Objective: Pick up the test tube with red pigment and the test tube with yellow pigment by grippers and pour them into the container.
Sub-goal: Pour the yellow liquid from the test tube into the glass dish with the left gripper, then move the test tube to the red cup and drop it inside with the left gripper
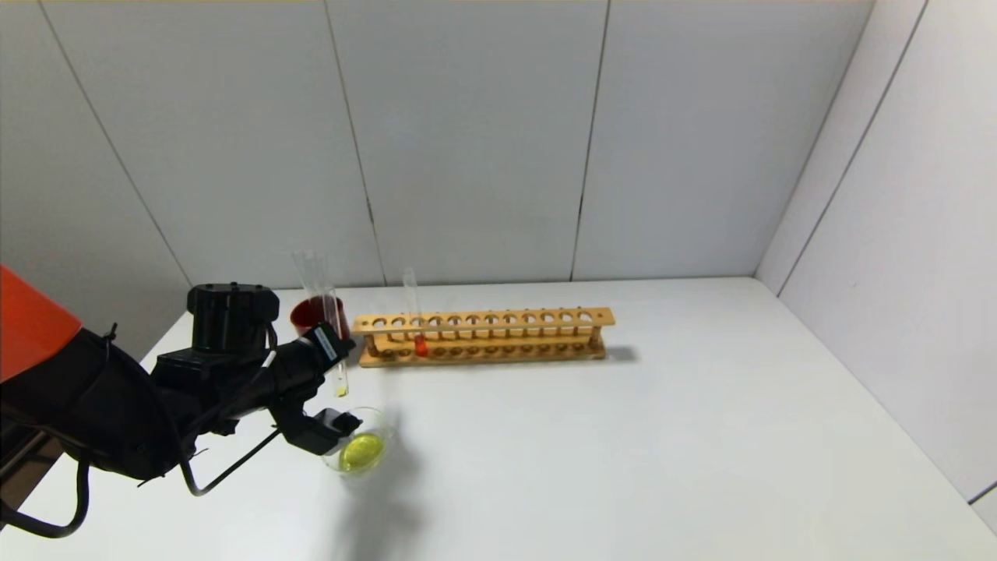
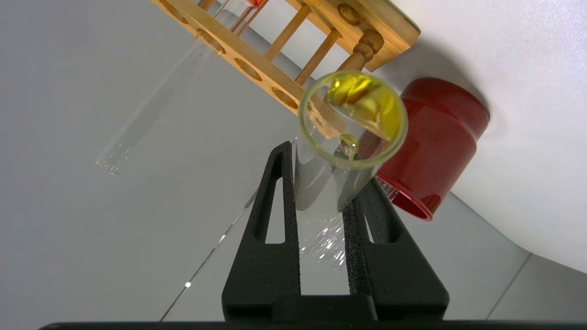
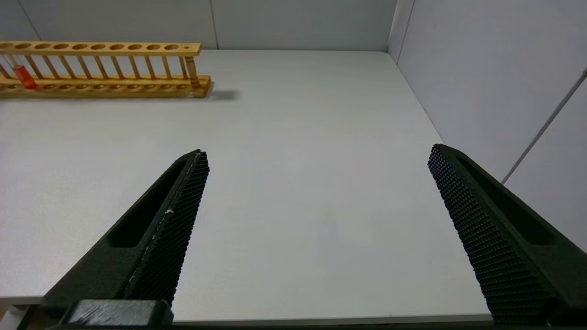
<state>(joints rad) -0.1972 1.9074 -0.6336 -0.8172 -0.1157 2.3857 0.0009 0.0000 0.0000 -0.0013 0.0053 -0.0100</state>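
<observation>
Two end effectors showed at this moment. The left end effector was clamped on the test tube with yellow pigment, at the near left of the table, just left of the wooden rack. In the head view the tube's long axis ran close to upright, leaning a little, its yellow-tinted rounded end pointing down and its open mouth up and slightly to the left. That low end hung above the far rim of the container, apart from it. The container sat on the table with a yellow pool in its bottom.

In the left wrist view the fingers pinched the tube from both sides, and the camera looked almost straight along the tube at its rounded end, where yellow residue clung and a drop hung.

The test tube with red pigment stood in the rack, in a hole toward its left end, long axis near vertical, red end down on the lower rail, mouth up. A dark red cup stood behind the held tube, at the rack's left end.

The right end effector hovered in front of the table's near edge, at the right, jaws spread wide and holding nothing.

A small white label on the left end effector could not be read.
</observation>
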